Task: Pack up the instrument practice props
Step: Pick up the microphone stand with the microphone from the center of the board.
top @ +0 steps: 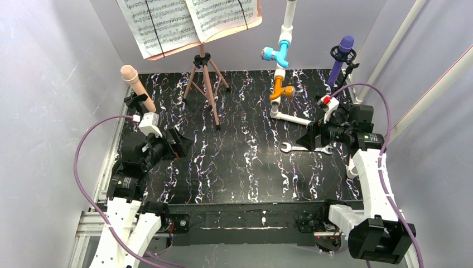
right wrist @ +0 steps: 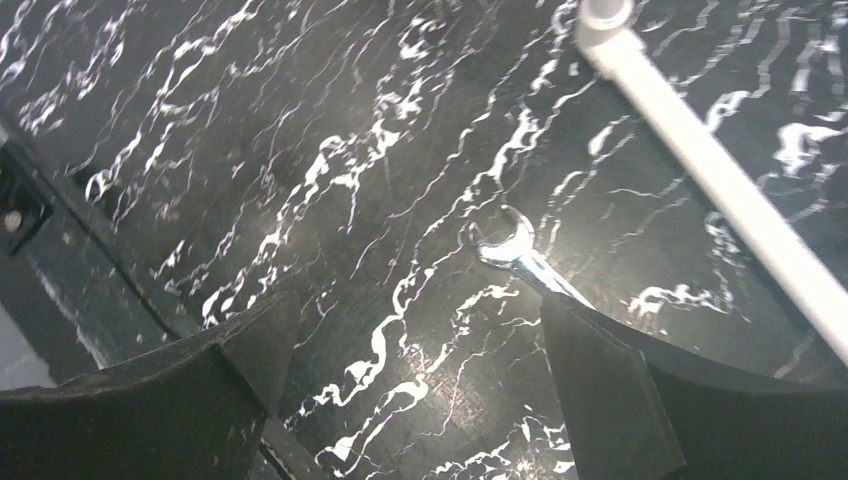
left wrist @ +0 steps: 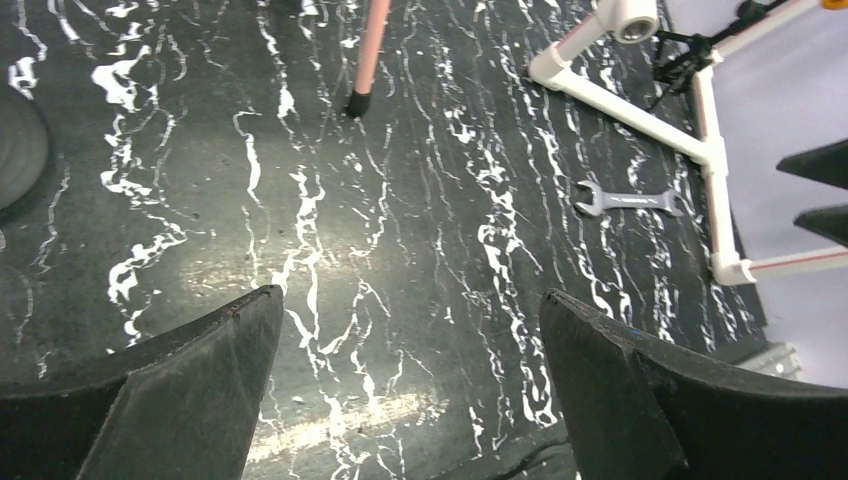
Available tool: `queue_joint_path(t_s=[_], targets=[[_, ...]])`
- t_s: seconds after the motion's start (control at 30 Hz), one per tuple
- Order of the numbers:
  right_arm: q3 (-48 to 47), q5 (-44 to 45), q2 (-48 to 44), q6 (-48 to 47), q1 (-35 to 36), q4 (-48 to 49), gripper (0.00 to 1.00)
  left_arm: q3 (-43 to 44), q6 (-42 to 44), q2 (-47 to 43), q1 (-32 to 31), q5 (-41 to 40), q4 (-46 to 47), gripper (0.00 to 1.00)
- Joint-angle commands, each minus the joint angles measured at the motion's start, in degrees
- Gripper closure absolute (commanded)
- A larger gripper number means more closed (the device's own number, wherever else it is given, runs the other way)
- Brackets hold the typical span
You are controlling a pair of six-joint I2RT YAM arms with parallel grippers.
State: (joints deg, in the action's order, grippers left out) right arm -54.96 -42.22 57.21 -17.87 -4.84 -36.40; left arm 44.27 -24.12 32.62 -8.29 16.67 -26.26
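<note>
A peach toy microphone point(top: 136, 86) stands in a black holder point(top: 134, 101) at the far left. A purple microphone point(top: 341, 58) sits in its black holder point(top: 343, 54) at the far right. At the back, a salmon-pink music rest point(top: 245, 23) on tripod legs point(top: 206, 84) carries white music sheets point(top: 167, 22); one leg tip point(left wrist: 357, 103) shows in the left wrist view. My left gripper point(top: 181, 144) hangs open over the mat point(top: 245, 162) below the peach microphone, holding nothing. My right gripper point(top: 308, 138) is open above one end of the wrench, also holding nothing.
A silver wrench point(top: 305, 148) point(left wrist: 630, 200) point(right wrist: 515, 255) lies on the marbled black mat near the right gripper. A white pipe frame point(top: 284, 67) point(left wrist: 690, 140) point(right wrist: 720, 170) with blue and orange valves stands behind it. Grey walls enclose the table on three sides.
</note>
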Motion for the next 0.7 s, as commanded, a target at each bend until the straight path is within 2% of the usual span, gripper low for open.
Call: queue_joint_path(t_s=[0.0,0.27,0.53,0.67], targets=[[2.85,-9.39,0.94,-10.82,0.67,-0.88,0.0,-0.07,2.52,1.73,0.21,-5.78,-1.09,0.0],[9.97,-13.2,1.15,-17.08,2.32,1.93,0.0,2.5,3.7,5.5,0.21,-11.56,2.32,0.0],[7.66,-12.11,2.47,-21.37,4.2,-2.67,0.0,9.98,2.83,10.64,1.31,-15.61,0.41,0.0],[8.11,-9.0,1.73,-21.45,4.74,-2.84,0.0,16.04,4.62,13.34,2.49,-17.72,-3.78,0.0]])
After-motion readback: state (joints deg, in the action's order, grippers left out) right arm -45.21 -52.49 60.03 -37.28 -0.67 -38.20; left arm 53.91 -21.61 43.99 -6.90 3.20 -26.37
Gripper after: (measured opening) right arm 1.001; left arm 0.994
